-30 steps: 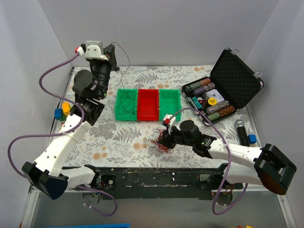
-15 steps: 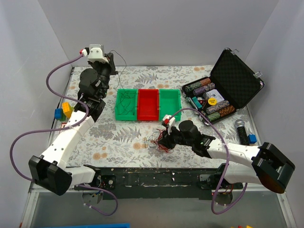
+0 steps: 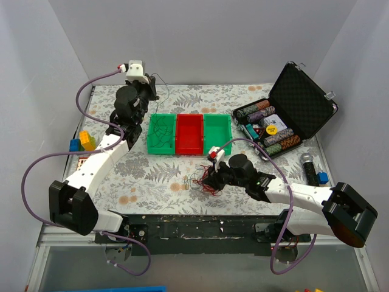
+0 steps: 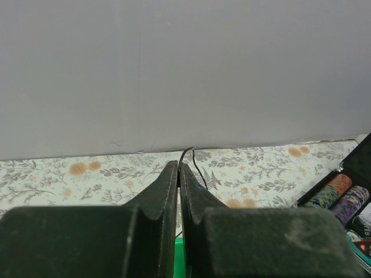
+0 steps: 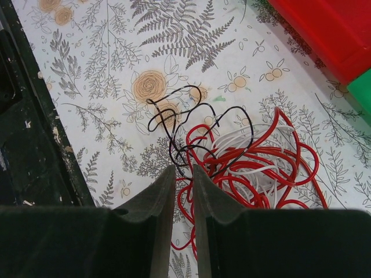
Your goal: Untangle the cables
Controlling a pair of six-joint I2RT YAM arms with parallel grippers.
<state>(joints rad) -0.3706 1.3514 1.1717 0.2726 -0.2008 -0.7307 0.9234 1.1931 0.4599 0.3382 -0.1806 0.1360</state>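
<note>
A clump of thin red, white and black cables (image 3: 199, 182) (image 5: 255, 162) lies on the floral table near its front edge. My right gripper (image 3: 209, 177) (image 5: 184, 169) is low over the clump. Its jaws stand a narrow gap apart, with a red strand running under the gap and a black loop touching the tips. My left gripper (image 3: 151, 92) (image 4: 178, 165) is raised at the back wall. It is shut on a single black cable (image 4: 199, 174), which arches out of the tips and hangs down toward the left green bin (image 3: 151, 141), where more black wire (image 3: 160, 130) lies.
A red bin (image 3: 189, 135) and a second green bin (image 3: 217, 129) stand in a row with the first. An open case of poker chips (image 3: 298, 100) is at the right, with a microphone (image 3: 310, 167) in front of it. Coloured blocks (image 3: 82, 142) lie at the left edge.
The left arm has come down lower, carrying the black cable. The right gripper has stayed over the clump.
</note>
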